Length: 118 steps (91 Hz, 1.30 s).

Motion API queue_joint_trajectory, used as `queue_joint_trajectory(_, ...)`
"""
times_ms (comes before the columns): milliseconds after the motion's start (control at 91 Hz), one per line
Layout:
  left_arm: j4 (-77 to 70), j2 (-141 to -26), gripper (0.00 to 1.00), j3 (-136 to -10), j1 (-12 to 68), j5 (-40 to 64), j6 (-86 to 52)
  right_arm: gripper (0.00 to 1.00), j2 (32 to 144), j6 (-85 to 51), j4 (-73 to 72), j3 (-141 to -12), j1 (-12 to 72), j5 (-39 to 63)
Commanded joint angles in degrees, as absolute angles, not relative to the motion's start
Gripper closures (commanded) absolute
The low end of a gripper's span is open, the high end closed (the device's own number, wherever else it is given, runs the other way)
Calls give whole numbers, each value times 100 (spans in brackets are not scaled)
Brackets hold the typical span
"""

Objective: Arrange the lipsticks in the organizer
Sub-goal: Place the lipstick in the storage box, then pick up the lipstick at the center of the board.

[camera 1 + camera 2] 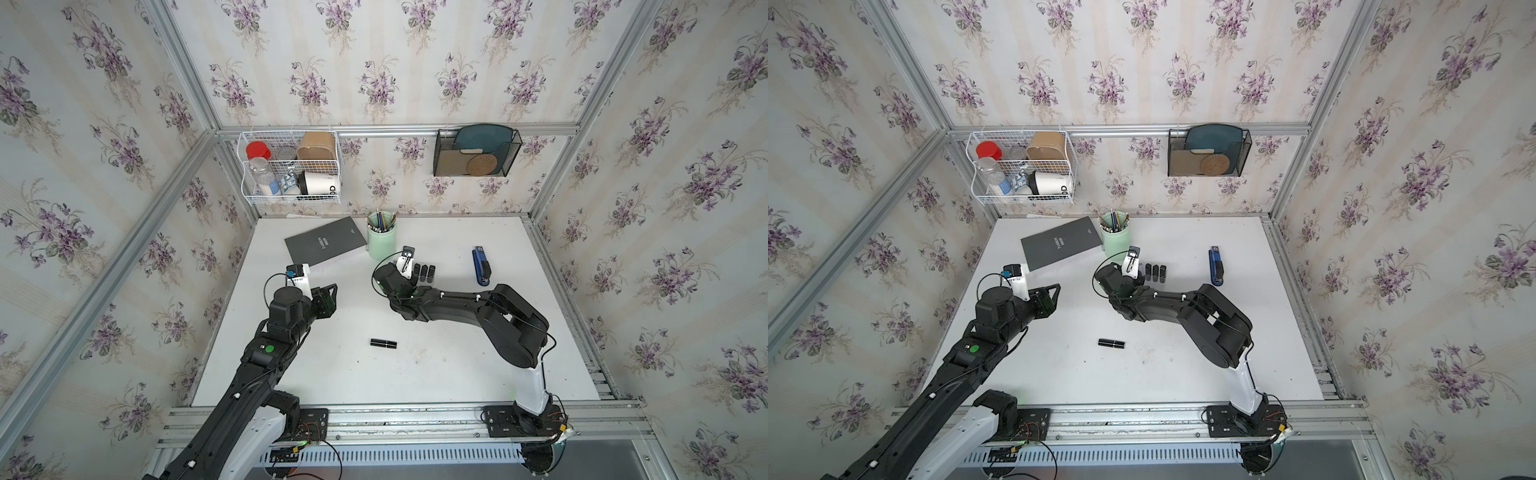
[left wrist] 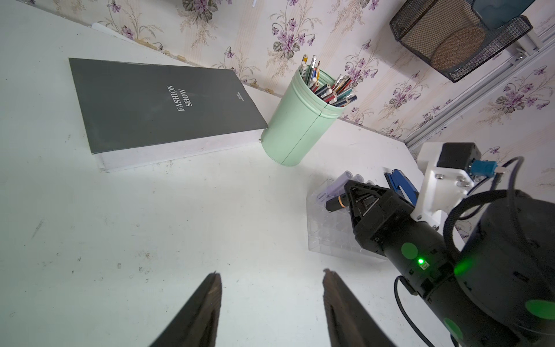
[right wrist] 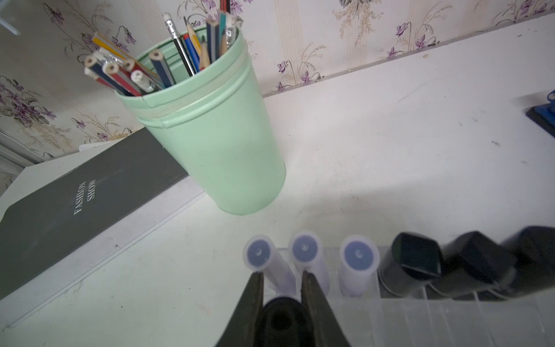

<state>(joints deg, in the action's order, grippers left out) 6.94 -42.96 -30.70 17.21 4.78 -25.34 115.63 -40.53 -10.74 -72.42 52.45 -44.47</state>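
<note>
My right gripper (image 3: 282, 272) is shut on a black lipstick (image 3: 280, 321), held just above the clear organizer (image 3: 450, 321). From the left wrist view, that lipstick (image 2: 335, 205) sticks out sideways from the right gripper's fingers (image 2: 360, 195) over the organizer (image 2: 327, 237). Three lilac lipsticks (image 3: 304, 249) stand in its cells, with three black lipsticks (image 3: 417, 258) beside them. Another black lipstick (image 1: 383, 343) lies flat mid-table, also seen in a top view (image 1: 1111, 343). My left gripper (image 2: 271, 272) is open and empty above bare table, left of the organizer.
A dark book (image 1: 326, 241) and a mint pen cup (image 1: 381, 239) full of pencils stand behind the organizer. A blue stapler (image 1: 481, 266) lies to its right. On the back wall hang a white wire basket (image 1: 291, 166) and a black mesh rack (image 1: 476, 151).
</note>
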Motion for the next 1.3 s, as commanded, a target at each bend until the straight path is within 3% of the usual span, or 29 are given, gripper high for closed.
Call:
queue_joint_trajectory(0,489,-4276,42,-3056,1709,567,-2527,99,11584,-4032,-1031,-7288,5251,-4614)
queue_joint_trajectory(154,478,-4273,42,-3055,1711,580,-2532,96,11614,-3990,-959,-7355,5270,-4636)
queue_joint_trajectory(363,500,-4238,43,-3069,1709,611,-2541,74,11579,-3997,-851,-7434,5332,-4617)
queue_joint_trajectory(484,519,-4219,43,-3068,1714,645,-2575,68,11475,-4037,-818,-7399,5342,-4565)
queue_joint_trajectory(714,667,-4060,43,-3119,1705,703,-2672,63,11267,-4051,-761,-7336,5374,-4462)
queue_joint_trajectory(923,1072,-3918,44,-3244,1705,600,-2724,61,10425,-3994,-784,-6909,5476,-4157)
queue_joint_trajectory(1286,1867,-3868,39,-3265,1802,714,-3131,57,9039,-3293,-206,-5923,5550,-2399)
